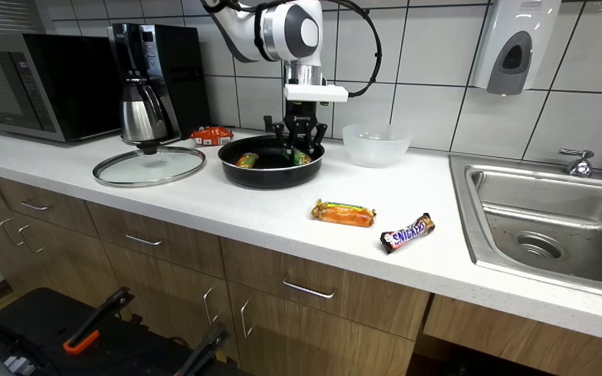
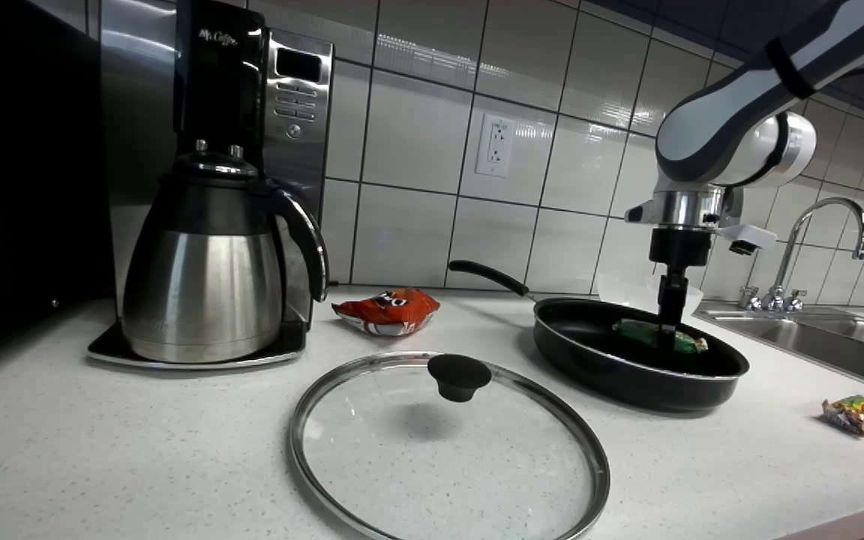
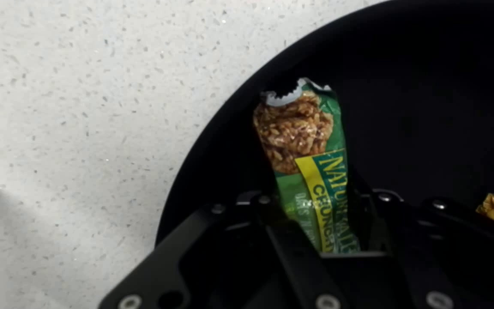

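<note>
My gripper [image 1: 299, 149] points straight down into a black frying pan [image 1: 269, 180]. Between its fingers is a green granola bar [image 3: 300, 133], with a finger close against each long side, so the jaws look shut on it. The bar's torn-looking silvery end sticks out past the fingers in the wrist view, while its other end is hidden by the gripper. In an exterior view the green bar [image 2: 638, 331] lies low within the pan [image 2: 627, 382]; whether it touches the pan's floor I cannot tell. A second, golden-green wrapped bar [image 1: 247, 160] rests at the pan's opposite side.
A glass lid [image 1: 149, 167] lies beside the pan, near a red snack bag [image 1: 212, 136] and a coffee maker with a steel carafe [image 2: 203, 292]. A translucent bowl [image 1: 377, 149] stands by the wall. An orange package [image 1: 345, 214] and a Snickers bar [image 1: 408, 233] lie before the sink [image 1: 541, 209].
</note>
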Available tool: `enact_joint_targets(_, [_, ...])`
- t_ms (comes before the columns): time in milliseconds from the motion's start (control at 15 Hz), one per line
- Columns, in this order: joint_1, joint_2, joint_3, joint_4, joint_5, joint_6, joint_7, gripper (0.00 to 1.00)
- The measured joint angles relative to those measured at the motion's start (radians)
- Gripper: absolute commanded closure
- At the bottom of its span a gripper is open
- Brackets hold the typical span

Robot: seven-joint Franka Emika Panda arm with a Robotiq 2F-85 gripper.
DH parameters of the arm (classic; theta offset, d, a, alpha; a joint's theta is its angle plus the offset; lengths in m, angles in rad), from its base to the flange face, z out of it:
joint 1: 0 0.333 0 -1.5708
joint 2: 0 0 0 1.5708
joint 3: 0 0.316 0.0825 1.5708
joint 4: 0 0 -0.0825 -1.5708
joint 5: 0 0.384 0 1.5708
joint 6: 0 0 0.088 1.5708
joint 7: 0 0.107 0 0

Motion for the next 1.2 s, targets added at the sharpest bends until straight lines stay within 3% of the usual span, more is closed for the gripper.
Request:
enact_joint_targets(133, [0.0,0.0,-0.002,0.0,0.0,0.002,0.0,0.3])
enact_joint_targets(400, [0.0,-0.002,-0.002,0.004,-0.001,0.01,0.0,0.01])
enact_joint_targets(1200, [-0.003,-0.092,-0.002,-0.001,-0.001,0.015,0.0,0.0])
